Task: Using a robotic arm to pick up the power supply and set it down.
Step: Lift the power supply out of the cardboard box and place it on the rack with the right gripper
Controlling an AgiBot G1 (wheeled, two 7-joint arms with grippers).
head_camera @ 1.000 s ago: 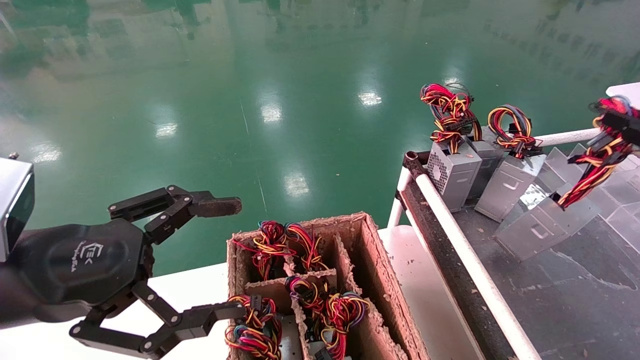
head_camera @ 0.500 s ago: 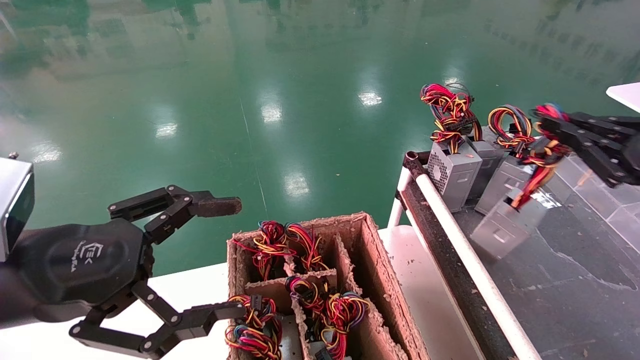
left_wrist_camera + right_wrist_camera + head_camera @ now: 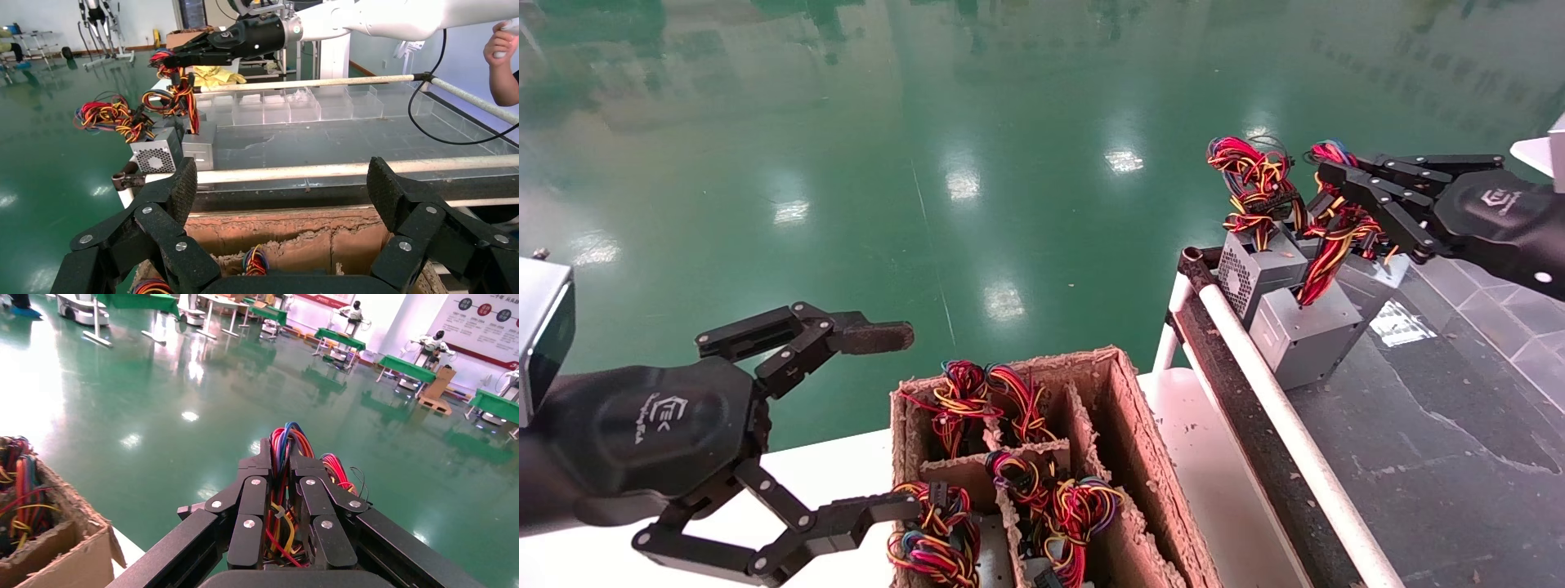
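My right gripper [image 3: 1324,170] is shut on the red, orange and yellow wire bundle [image 3: 1330,243] of the power supply [image 3: 1303,335]. The small grey box hangs below the wires at the far left corner of the dark work surface [image 3: 1434,457], right beside the white rail [image 3: 1279,408]. I cannot tell whether its bottom touches the surface. In the right wrist view the wires [image 3: 287,438] run up between the closed fingers [image 3: 254,502]. The left wrist view shows the right gripper [image 3: 177,60] over the power supply [image 3: 199,150]. My left gripper [image 3: 899,420] stands open and empty, parked over the cardboard box [image 3: 1124,408].
A grey box with a perforated vent face [image 3: 1250,273] stands against the power supply on its far left, and another grey box [image 3: 1373,273] sits behind it. The divided cardboard box holds several wired units. A person's hand [image 3: 502,49] shows at the far side.
My right gripper has carried the power supply by its wires leftward, from the right edge to beside the vent-faced box. The left arm has not moved.
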